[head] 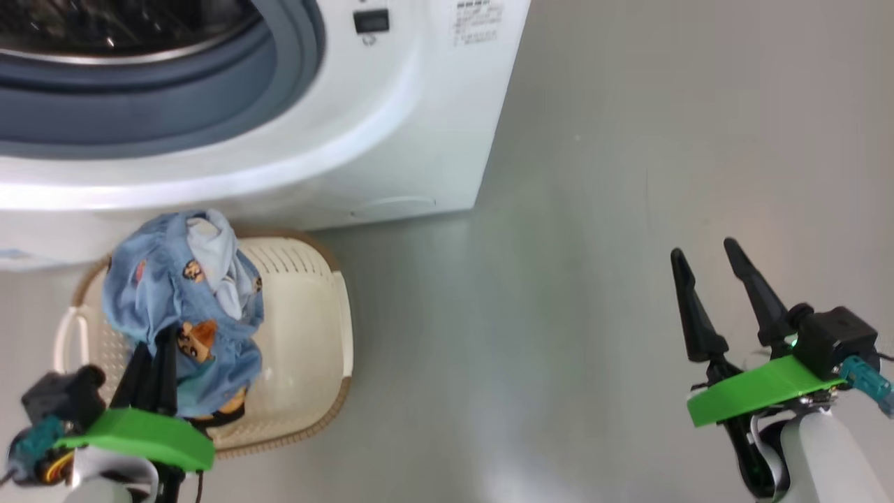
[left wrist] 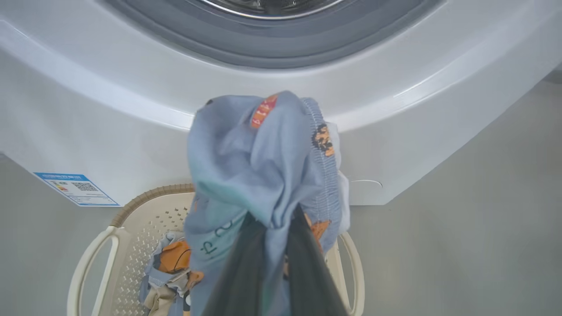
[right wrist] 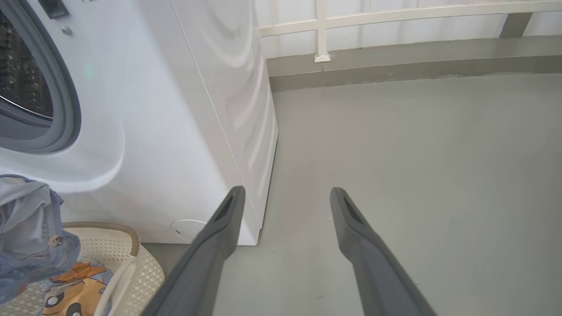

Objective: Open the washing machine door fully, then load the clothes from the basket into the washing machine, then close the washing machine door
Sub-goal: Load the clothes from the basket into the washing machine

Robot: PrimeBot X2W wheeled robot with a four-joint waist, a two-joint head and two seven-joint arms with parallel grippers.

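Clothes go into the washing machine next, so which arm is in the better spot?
Left, probably. The left fingers are shut on the blue clothes above the basket, just below the washing machine opening. The right fingers hang open and empty over the floor, farther away.

Casing: big white washing machine [head: 391, 140], smooth and glossy, streaked with highlights.
Door seal: grey-blue rubber gasket [head: 209, 119], smooth, matt.
Drum: steel drum [right wrist: 17, 79], shiny perforated metal.
Basket: small cream plastic basket [head: 307, 335], perforated satin walls, brown woven-look rim.
Clothing: soft light blue cloth garment [head: 160, 279], crumpled, matt, orange cartoon prints.
Floor: grey floor [head: 559, 314], smooth, faint sheen.
Hand: right hand [head: 702, 246], matt dark fingers [right wrist: 210, 254], green plastic plate.
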